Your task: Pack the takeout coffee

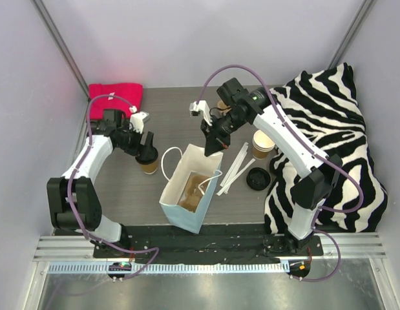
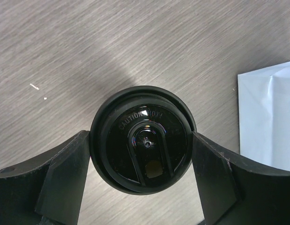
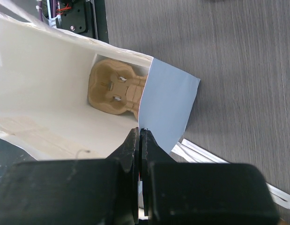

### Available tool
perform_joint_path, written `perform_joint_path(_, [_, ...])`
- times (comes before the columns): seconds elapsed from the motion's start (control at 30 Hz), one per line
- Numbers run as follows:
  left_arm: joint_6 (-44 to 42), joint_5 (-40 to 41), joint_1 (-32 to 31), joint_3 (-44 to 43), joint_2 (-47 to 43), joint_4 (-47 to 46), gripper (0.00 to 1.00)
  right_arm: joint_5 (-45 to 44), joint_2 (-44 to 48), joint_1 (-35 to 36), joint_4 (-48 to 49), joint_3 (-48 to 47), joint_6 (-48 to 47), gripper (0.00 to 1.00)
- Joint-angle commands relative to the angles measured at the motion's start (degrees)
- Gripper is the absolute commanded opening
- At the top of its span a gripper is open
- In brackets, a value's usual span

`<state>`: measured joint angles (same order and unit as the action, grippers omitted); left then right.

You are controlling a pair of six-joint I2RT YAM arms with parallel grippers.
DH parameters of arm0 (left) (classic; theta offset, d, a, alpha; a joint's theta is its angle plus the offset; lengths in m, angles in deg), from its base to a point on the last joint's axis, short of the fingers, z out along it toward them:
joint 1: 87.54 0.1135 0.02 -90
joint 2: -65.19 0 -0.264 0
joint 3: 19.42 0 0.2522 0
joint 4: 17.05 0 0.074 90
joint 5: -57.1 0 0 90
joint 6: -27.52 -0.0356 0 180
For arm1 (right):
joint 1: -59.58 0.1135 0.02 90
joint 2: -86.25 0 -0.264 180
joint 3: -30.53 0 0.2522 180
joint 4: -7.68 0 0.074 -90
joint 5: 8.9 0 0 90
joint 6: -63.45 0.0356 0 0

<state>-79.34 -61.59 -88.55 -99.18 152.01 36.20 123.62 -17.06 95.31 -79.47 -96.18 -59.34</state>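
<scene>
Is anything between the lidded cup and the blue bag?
Nothing solid: bare table separates the tan paper cup with black lid from the light blue paper bag; its white handle loops toward the cup.

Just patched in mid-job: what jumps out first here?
The zebra-print cloth heaped at far right grabs the eye. At centre, the right gripper pinches the rim of the blue bag, a cup carrier lying inside. To the left, the left gripper clasps a black-lidded coffee cup.

My left arm (image 1: 90, 161) and right arm (image 1: 287, 139): white shells, black joints, looping purple cables (image 1: 235, 68); matte black gripper fingers (image 2: 65, 183).
</scene>
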Motion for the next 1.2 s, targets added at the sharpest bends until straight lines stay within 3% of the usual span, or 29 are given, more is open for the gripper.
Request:
perform_joint_path(0.0, [-1.2, -1.2, 0.2, 2.4, -2.7, -7.7, 0.52, 0.5, 0.1, -0.1, 0.2, -2.6, 0.1, 0.01])
perform_joint_path(0.3, [-4.8, 0.9, 0.8, 4.4, -3.9, -4.2, 0.67, 0.0, -0.4, -0.3, -1.0, -4.2, -0.1, 0.01])
perform_joint_path(0.63, [-7.8, 2.0, 0.8, 0.3, -4.3, 3.9, 0.88, -0.3, -1.0, -0.5, -2.5, -6.3, -0.7, 0.01])
perform_joint_path(0.93, [-9.8, 2.3, 0.8, 0.2, -3.2, 6.5, 0.91, 0.1, -1.0, -0.5, -2.7, -6.5, -1.0, 0.01])
perform_joint_path(1.17, [-9.9, 1.0, 3.8, 6.2, -5.7, 0.3, 0.94, 0.2, -0.9, -0.7, -2.8, -6.3, -1.2, 0.01])
